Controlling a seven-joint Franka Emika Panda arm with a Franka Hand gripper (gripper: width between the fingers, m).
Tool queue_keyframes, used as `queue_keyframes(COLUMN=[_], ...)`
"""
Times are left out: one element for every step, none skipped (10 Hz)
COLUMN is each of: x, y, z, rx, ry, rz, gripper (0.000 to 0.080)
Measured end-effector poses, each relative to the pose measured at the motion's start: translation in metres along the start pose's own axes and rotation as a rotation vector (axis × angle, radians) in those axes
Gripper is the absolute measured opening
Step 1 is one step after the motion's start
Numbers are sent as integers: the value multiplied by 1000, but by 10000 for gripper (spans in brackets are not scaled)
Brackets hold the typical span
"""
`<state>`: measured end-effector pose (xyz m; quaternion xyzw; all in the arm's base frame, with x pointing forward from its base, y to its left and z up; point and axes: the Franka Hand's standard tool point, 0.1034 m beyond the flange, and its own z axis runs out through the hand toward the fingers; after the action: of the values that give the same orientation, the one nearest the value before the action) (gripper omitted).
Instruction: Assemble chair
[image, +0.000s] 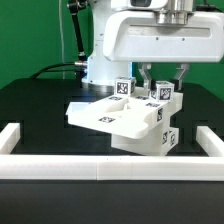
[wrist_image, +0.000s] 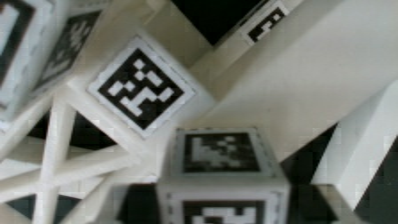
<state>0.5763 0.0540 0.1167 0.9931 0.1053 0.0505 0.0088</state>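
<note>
The table (image: 40, 105) under me is black, with a long plain white rail (image: 110, 164) running along its near edge and turning up at both ends in the lower part of the exterior frame. Behind it hangs a green backdrop (image: 30, 35), and a dark cable (image: 55, 68) trails down at the upper left.

The chair (image: 125, 122) sits a little right of the frame's centre, on the table just behind the rail. My end effector (image: 160, 84) comes down from the upper right, directly over the chair's top, with my two fingers (image: 146, 78) standing on either side of the right-hand one of its uppermost small tagged blocks. Whether they are pressing a block or standing clear of it I cannot tell.

The chair is a cluster of white blocky parts: a flat slab sloping out to the left, a thicker block beneath it, and small cubes on top, each bearing black-and-white square tags. In my wrist view the tagged cubes (wrist_image: 146, 85) and white bars fill the frame, blurred.
</note>
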Motion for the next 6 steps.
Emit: queue_keyframes(x=[0,0,0,0,0,0], y=[0,0,0,0,0,0], z=[0,0,0,1,1,1], rx=[0,0,0,2,4,4], ry=[0,0,0,0,0,0], rz=[7,46,118,233,353,482], gripper=[287,287,287,287,287,287])
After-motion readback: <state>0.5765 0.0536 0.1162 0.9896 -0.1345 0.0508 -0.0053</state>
